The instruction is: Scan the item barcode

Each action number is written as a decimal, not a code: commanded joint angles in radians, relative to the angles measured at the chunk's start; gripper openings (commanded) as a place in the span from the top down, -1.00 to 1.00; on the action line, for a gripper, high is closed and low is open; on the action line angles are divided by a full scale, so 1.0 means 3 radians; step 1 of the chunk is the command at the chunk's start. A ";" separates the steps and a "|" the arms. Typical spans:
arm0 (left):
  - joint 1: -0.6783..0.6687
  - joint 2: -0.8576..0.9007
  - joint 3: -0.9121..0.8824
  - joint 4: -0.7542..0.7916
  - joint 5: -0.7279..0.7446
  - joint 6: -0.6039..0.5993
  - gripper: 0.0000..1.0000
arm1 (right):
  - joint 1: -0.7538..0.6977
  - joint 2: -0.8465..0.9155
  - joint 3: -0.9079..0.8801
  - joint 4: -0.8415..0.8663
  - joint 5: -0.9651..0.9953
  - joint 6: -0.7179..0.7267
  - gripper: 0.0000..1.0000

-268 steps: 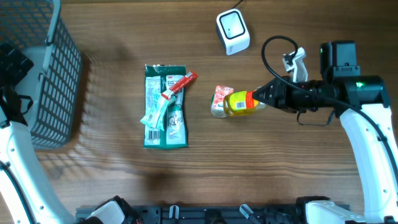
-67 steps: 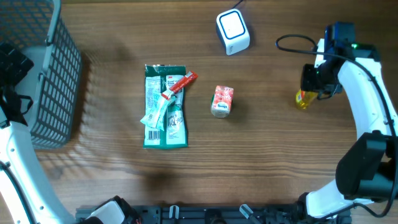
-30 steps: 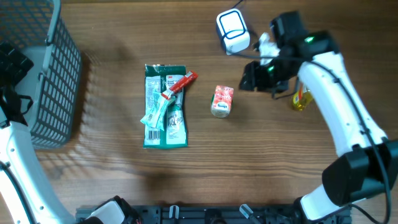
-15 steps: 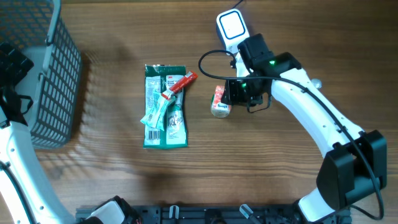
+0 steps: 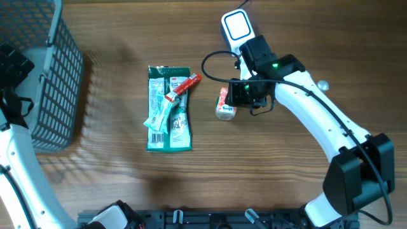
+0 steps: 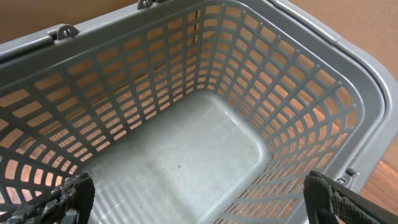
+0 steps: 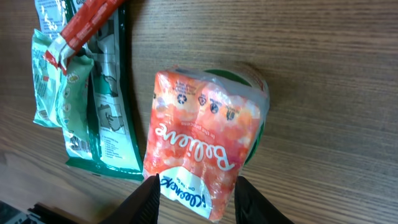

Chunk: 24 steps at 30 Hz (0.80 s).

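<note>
My left gripper [image 6: 199,208] hangs spread wide over the grey basket [image 6: 186,149]. The right arm reaches down beside the white scanner [image 5: 238,28]. The right gripper [image 7: 196,196] now hovers part open over the orange tissue pack [image 7: 205,140], which lies on the table [image 5: 95,178] near the green packets [image 5: 168,117]. The arm hides the yellow bottle seen earlier.

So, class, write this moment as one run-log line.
right gripper: part open over orange packet | left gripper: open above basket | scanner: scan not yet done
</note>
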 commanded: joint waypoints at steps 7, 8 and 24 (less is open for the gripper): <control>0.0014 -0.0005 0.0019 0.0009 0.0018 0.0062 -1.00 | 0.0019 0.0031 -0.0050 0.0041 0.0069 0.0023 0.22; 0.0014 -0.0005 0.0019 0.0008 0.0018 0.0062 -1.00 | 0.0019 0.0031 -0.0050 0.0046 0.0070 0.0023 0.22; 0.0014 -0.0005 0.0019 0.0008 0.0017 0.0062 -1.00 | 0.0062 0.0031 -0.0053 0.0053 0.0266 0.0036 0.21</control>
